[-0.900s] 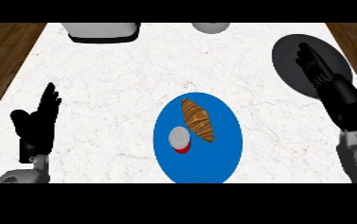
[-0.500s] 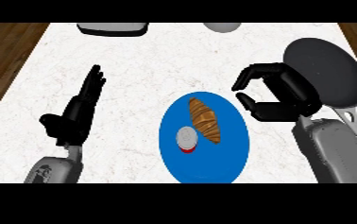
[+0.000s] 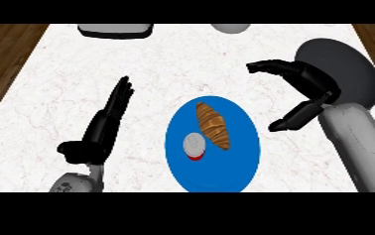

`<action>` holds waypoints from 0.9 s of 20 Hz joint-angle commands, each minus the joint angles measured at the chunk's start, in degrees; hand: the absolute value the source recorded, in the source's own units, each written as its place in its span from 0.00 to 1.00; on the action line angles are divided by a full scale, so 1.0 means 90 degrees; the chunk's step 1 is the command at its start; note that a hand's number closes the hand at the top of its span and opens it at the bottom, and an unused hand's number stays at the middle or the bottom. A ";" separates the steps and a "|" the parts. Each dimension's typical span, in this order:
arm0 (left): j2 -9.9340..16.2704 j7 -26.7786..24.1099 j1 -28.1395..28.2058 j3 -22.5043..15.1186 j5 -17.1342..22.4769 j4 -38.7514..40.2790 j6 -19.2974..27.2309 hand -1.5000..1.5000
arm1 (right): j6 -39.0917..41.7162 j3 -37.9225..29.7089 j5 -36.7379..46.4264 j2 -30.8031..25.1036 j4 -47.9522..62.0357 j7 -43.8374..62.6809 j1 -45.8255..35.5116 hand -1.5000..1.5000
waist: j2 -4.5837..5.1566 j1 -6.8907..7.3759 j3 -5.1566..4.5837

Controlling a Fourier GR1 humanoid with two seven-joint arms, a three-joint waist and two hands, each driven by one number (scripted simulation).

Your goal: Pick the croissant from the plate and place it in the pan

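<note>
A brown croissant (image 3: pixel 213 125) lies on the blue plate (image 3: pixel 238 160) in the middle of the marble counter. Beside it on the plate sits a small white and red round thing (image 3: pixel 195 145). The dark round pan (image 3: pixel 338 69) lies at the right edge, partly behind my right forearm. My right hand (image 3: pixel 307 90) hovers to the right of the plate, fingers and thumb spread wide and curved toward the croissant, holding nothing. My left hand (image 3: pixel 106 125) rests open at the left, fingers straight and pointing away from me.
A grey rectangular appliance (image 3: pixel 116 29) stands at the counter's far edge, left of centre. A grey rounded object (image 3: pixel 230 28) sits at the far edge near the middle. Wooden floor shows beyond the counter's left side (image 3: pixel 15 45).
My right hand has swung further left from over the pan and opened wider beside the plate. The view and the plate have barely shifted, but my left hand has moved right, toward the centre.
</note>
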 commanded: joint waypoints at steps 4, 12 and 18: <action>-0.0097 -0.0311 0.0032 0.0069 -0.0057 0.0305 -0.0055 0.50 | 0.0197 0.0633 0.1321 -0.0140 0.0962 -0.0903 -0.1236 0.00 | -0.0024 -0.0070 -0.0014; -0.0166 -0.0067 0.0235 -0.0191 -0.0265 -0.0205 0.0049 0.50 | -0.0202 0.1926 0.2637 0.0323 0.1115 -0.0291 -0.2106 0.00 | -0.0045 -0.0029 -0.0016; -0.0192 0.0158 0.0251 -0.0141 -0.0250 -0.0494 0.0107 0.50 | -0.0530 0.2980 0.3902 0.0319 0.1175 -0.0718 -0.2110 0.00 | -0.0063 -0.0099 -0.0014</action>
